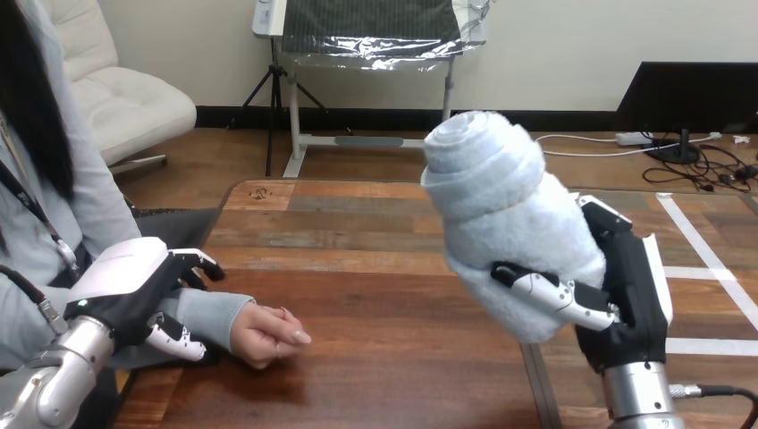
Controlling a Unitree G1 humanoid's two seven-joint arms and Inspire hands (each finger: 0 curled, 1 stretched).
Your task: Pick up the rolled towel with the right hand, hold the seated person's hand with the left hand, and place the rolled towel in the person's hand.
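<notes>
A pale blue rolled towel point(505, 210) is lifted above the table, tilted with its spiral end up and to the left. My right hand point(626, 286) grips its lower part, thumb across the front. At the left edge of the wooden table point(375, 268), the person's hand point(266, 335) rests as a loose fist, knuckles toward the middle. My left hand point(134, 290) lies over the person's forearm point(210, 313) just behind the wrist, with fingers over the far side and thumb curled under the near side of the grey sleeve.
White tape lines point(711, 259) mark the table's right part. The towel is roughly two hand-widths to the right of the person's fist and higher.
</notes>
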